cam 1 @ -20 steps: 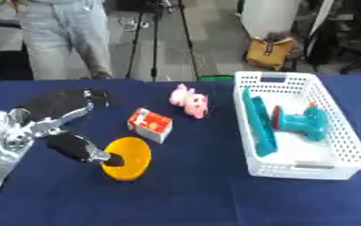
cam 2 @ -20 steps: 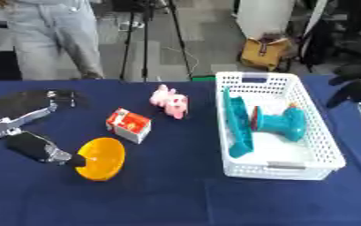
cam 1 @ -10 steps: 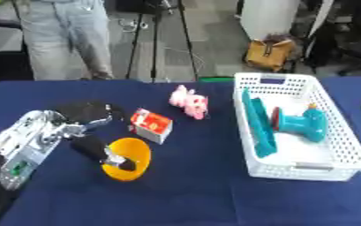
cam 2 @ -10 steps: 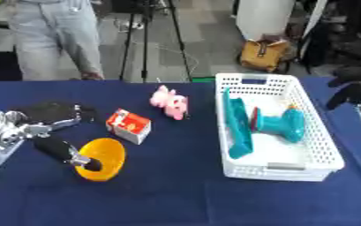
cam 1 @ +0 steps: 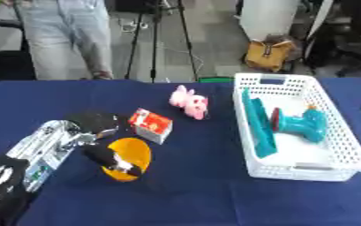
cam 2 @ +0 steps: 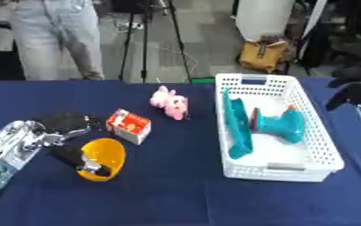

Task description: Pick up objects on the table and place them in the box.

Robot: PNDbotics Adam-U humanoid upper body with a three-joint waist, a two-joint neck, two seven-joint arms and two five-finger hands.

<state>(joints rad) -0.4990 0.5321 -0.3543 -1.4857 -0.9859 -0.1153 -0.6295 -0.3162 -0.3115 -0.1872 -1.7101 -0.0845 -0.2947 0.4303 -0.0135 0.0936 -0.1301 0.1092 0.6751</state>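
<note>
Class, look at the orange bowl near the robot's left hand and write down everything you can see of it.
The orange bowl is round, smooth and glossy, plastic by the look of it. It is tilted, so its hollow shows, on the blue tablecloth at the left, just in front of the small red and white carton, with a narrow gap between them. The left hand has a dark thumb reaching into the hollow while its other fingers lie behind the rim. It is not yet in the white basket.

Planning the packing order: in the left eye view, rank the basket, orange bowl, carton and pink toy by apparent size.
1. basket
2. orange bowl
3. carton and pink toy look about alike; I won't rank them.
</note>
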